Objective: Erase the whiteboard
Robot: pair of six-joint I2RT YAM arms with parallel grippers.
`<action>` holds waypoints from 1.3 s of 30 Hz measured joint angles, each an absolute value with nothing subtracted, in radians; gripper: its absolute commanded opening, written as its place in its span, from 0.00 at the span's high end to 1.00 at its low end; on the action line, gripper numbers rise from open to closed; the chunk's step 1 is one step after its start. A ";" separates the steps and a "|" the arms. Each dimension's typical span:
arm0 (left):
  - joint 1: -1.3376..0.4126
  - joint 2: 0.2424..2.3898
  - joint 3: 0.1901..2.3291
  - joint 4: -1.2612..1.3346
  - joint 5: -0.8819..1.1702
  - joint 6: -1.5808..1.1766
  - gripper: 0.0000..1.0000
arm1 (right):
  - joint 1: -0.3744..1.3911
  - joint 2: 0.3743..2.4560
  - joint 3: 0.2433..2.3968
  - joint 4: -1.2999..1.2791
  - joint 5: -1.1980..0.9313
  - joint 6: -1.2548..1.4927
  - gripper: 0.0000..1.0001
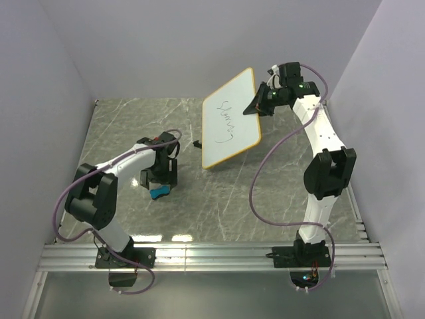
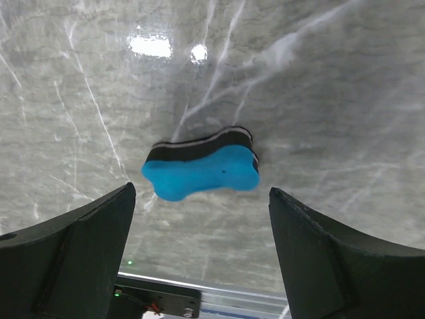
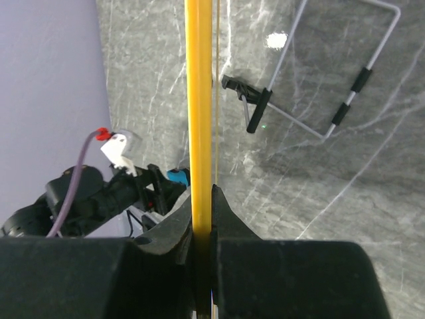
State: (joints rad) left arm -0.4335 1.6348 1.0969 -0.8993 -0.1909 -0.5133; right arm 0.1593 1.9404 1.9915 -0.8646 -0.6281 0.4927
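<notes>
Tilting above the far middle of a grey marbled table point(image 1: 133, 119), the whiteboard point(image 1: 231, 119) is a white panel with rounded corners and a thin orange-yellow frame. Its far right end is raised. Its near left corner sits low, close to the table, though contact there is not clear. A loose black scribble point(image 1: 229, 121) runs lengthwise across its face.

The right gripper point(image 1: 260, 106) holds the board at its raised right edge, with the jaws pinching the frame. In the right wrist view the board is seen edge-on as a yellow strip point(image 3: 198, 100) running straight up from between the dark fingers of the right gripper point(image 3: 202, 219). Past the strip, a white wire stand point(image 3: 345, 73) with black sleeves lies flat on the table. A black clip point(image 3: 255, 106) sits at its near end.

Left of the board, and apart from it, a small blue eraser point(image 1: 159, 193) shaped like a bow tie lies on the table. The left gripper point(image 1: 159, 181) hangs just above it. In the left wrist view the eraser point(image 2: 202, 169) shows a blue top over white and black layers. The left gripper point(image 2: 200, 199) has its jaws spread wide, one on each side of the eraser, and neither is touching it.

Purple cables loop along both arms, and pale lilac walls close in the table.
</notes>
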 measured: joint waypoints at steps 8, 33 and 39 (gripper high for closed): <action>-0.435 1.720 1.098 -0.897 -0.200 -0.473 0.17 | 0.154 1.979 2.019 -0.876 -0.641 0.483 1.00; -0.254 2.042 1.544 -1.032 -0.106 -0.673 0.43 | 0.143 1.979 1.988 -0.891 -0.641 0.456 1.00; -0.204 2.043 1.647 -1.004 -0.076 -0.689 0.19 | 0.143 1.979 1.985 -0.891 -0.640 0.447 1.00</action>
